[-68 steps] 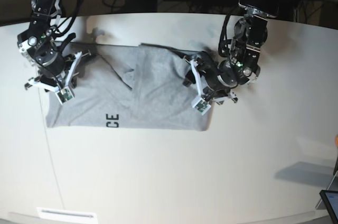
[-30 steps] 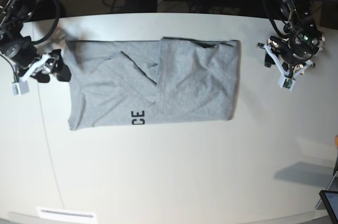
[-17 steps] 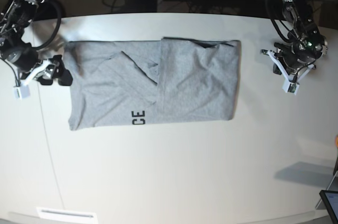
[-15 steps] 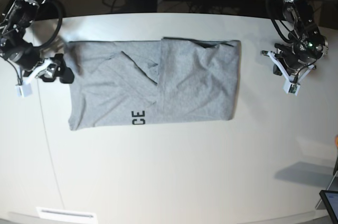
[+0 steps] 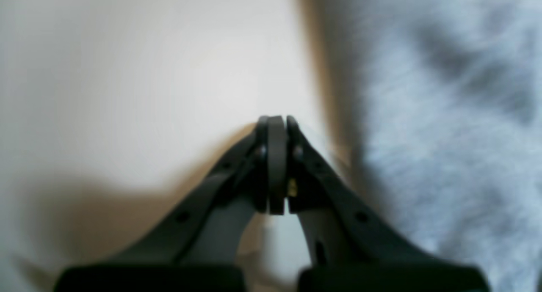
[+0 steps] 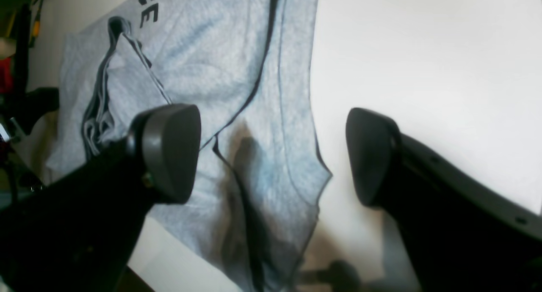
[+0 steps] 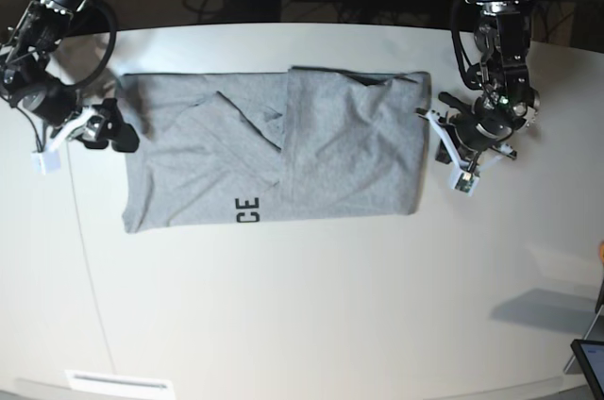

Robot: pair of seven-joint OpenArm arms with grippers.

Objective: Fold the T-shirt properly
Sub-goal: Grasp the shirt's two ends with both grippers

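the shirt point(image 7: 349, 155) lies across the upper middle of the base view, partly folded: the part right of centre looks like a neat-ish panel, while the part left of centre is flatter, w/ loose diagonal creases and the letters "ce" point(image 7: 247, 210) near its lower edge. prob. mid-task, then: one side seems folded in, and the other side looks like the next one due.

the right gripper point(image 6: 271, 156), upper left of the base view, has its fingers spread wide, w/ the shirt's outer edge showing between them in its wrist view; nothing is pinched. the left gripper point(image 5: 277, 165), upper right of the base view, has its tips pressed together on nothing, just beside the shirt's right edge (its wrist view is blurry, so i can't quite tell how near the tips are to the cloth).

next move, as i'd judge it: lower the right gripper onto that outer edge, close on the cloth, lift, and carry it toward the centre of the frame, over the folded panel. the left one could press the panel flat or steady it meanwhile, or open if it's to take a hem. main risk: a shallow pinch that drags the whole shirt along the table point(image 7: 283, 315), or bunches those diagonal creases instead of turning the side over cleanly.
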